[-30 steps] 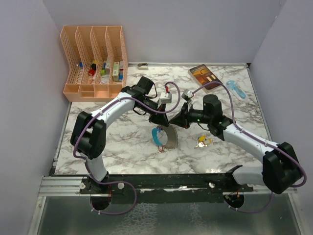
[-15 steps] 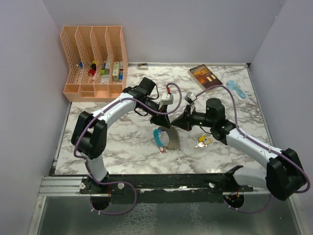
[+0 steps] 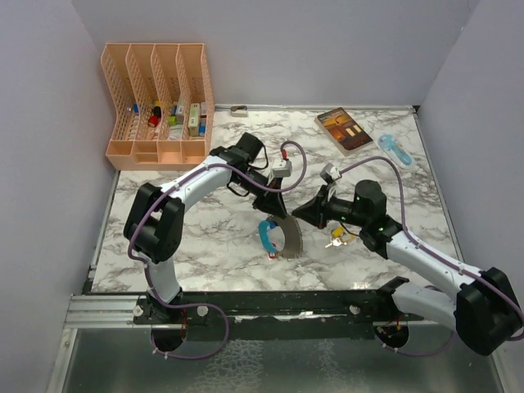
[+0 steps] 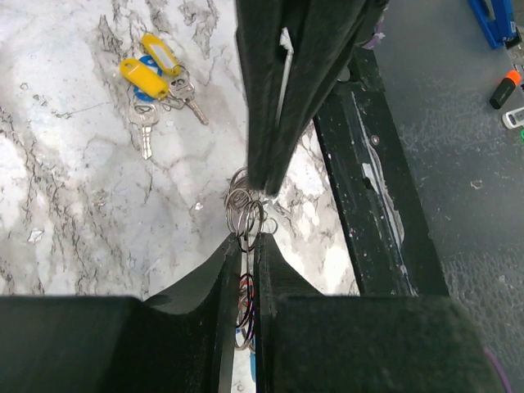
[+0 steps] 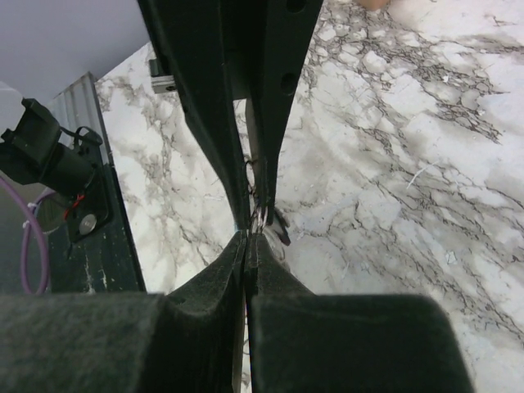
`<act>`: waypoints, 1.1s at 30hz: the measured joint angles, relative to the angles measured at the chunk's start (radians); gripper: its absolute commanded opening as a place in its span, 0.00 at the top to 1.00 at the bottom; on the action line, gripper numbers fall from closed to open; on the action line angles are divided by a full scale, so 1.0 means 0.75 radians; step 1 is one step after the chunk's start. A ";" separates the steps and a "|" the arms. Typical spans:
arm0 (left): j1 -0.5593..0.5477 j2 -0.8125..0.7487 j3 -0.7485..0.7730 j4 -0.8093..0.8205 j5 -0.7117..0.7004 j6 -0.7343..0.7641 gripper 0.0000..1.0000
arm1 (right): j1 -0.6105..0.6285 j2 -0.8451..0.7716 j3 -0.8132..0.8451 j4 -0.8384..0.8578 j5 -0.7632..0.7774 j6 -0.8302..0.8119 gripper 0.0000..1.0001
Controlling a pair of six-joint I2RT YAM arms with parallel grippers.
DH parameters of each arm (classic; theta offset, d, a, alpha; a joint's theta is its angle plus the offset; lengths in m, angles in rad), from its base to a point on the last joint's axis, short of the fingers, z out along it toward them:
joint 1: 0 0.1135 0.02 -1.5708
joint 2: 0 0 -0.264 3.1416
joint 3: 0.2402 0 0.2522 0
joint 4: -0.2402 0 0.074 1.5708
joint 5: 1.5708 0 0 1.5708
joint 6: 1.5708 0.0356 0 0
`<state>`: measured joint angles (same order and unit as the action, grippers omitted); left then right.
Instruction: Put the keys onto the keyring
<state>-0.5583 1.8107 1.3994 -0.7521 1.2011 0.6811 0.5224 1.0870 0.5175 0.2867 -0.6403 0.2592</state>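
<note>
Left end effector and right end effector both pinch the keyring, jaws nearly closed.

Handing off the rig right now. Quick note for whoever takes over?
Left claw: shut on the keyring, mid-table.
Right claw: shut, tips at the ring's loops; can't confirm that it pinches them.
Keys: yellow-tagged, lying loose on the table, to the right of the keyring.
Done: keyring gripped.
Left: fetch the keys and thread them on.
</note>
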 measured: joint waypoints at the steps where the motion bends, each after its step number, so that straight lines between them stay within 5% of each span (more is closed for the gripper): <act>1: 0.002 0.003 0.000 -0.004 -0.004 0.002 0.95 | 0.000 -0.018 -0.014 0.004 0.000 0.009 0.99; 8: 0.018 0.022 0.001 -0.033 -0.008 0.010 1.00 | 0.000 -0.091 -0.088 0.051 0.005 0.055 0.98; 14: 0.013 0.022 0.010 -0.061 -0.018 0.023 1.00 | 0.000 -0.090 -0.101 0.063 0.008 0.084 0.73; 33: -0.018 0.022 0.042 -0.070 -0.095 0.040 1.00 | 0.000 0.152 0.174 -0.112 -0.065 -0.022 0.80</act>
<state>-0.5716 1.8271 1.4307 -0.8043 1.1297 0.7109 0.5224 1.2011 0.6483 0.2028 -0.6888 0.2428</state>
